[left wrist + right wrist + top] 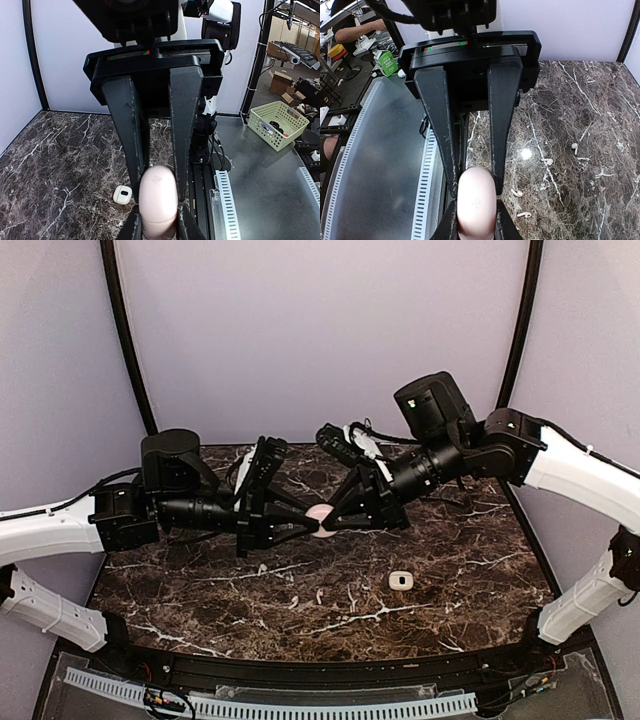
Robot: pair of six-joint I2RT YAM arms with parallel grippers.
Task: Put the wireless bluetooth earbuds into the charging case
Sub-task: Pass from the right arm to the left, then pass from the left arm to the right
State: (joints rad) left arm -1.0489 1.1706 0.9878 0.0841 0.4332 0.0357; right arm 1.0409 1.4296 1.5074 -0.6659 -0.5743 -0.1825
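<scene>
A pale pink charging case [320,518] hangs in mid-air above the middle of the table, held from both sides. It looks closed, with a seam near one end. My left gripper [311,527] is shut on one end of it [157,200], and my right gripper [330,519] is shut on the other end [476,200]. Several tiny white earbuds lie loose on the marble: one [547,161], another [516,192], a third [524,214], and one farther off [574,147]. In the top view at least three of them show [320,595] [262,566].
A small white case [401,581] with a dark window lies on the marble table [480,570] at the front right; it also shows in the left wrist view [122,194]. A slotted white cable duct [300,705] runs along the near edge. Both arms meet over the table's middle.
</scene>
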